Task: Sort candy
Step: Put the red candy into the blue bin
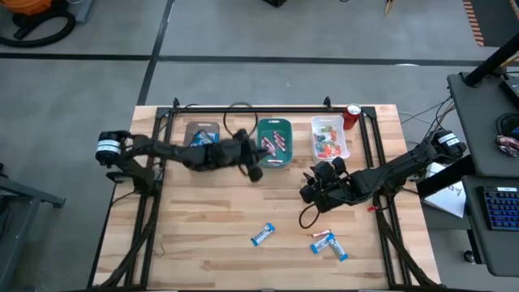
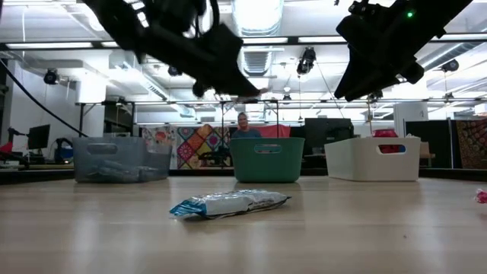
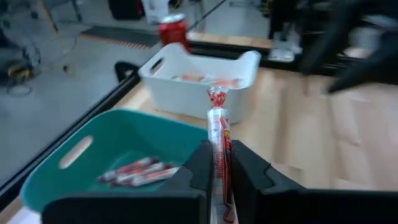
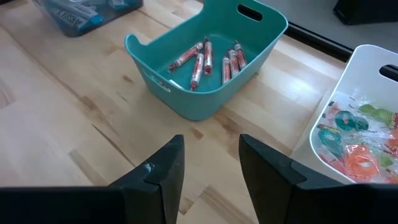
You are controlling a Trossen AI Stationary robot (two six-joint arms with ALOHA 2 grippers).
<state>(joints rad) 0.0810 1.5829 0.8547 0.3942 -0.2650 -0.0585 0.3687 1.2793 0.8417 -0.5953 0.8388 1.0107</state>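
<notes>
Teal tray (image 4: pixel 205 62) holds red sticks (image 4: pixel 208 59); white tray (image 4: pixel 360 124) holds round sweets (image 4: pixel 354 146).

A blue-and-white candy bar (image 2: pixel 228 204) is lying on the table (image 2: pixel 365 228) before three trays (image 2: pixel 267 160), both arms hanging above.

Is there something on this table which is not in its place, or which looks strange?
Four wrapped candies lie loose on the bare wood, outside the trays: a blue-and-white bar and two more with a red stick candy near the front edge. The left gripper holds a red stick candy above the teal tray. Nothing looks spilled or damaged.
</notes>
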